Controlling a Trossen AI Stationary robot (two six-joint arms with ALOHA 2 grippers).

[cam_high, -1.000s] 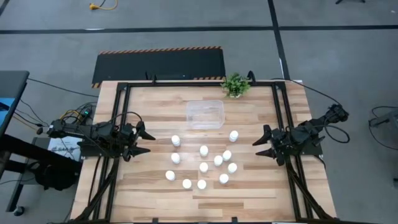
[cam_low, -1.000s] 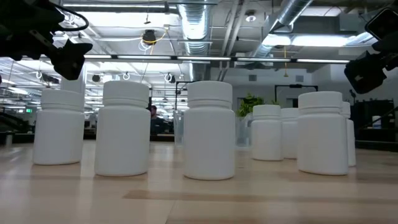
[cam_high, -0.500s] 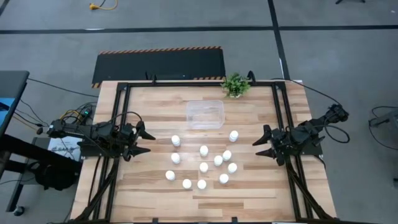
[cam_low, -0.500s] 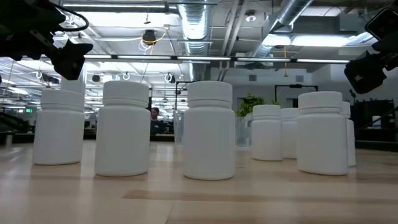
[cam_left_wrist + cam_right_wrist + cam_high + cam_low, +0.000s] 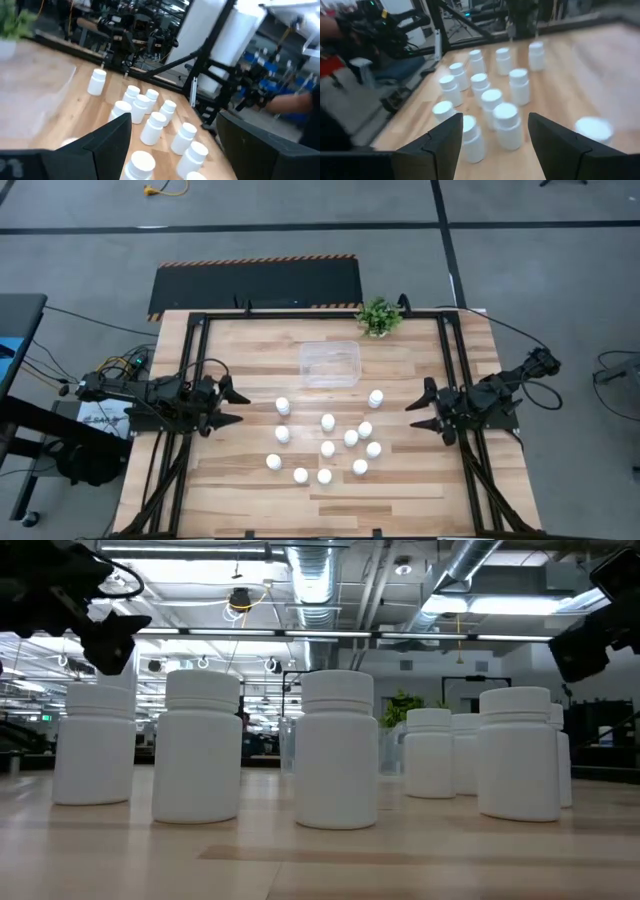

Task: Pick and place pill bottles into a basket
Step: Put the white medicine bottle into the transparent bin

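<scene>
Bottles [image 5: 328,448] upright mid-desk, unpicked; basket [image 5: 330,364] toward far edge, empty for loading; left claw [image 5: 233,405] and right claw [image 5: 417,415] spread apart, holding nothing, at opposite side edges.

Twelve small white capped pill bottles [image 5: 328,448] stand clustered mid-table with narrow gaps between them. The clear rectangular plastic bin [image 5: 330,363] sits just beyond, open from above, a small green potted plant [image 5: 378,317] farther right. Bare wooden tabletop [image 5: 250,360] flanks the cluster on both sides.
</scene>
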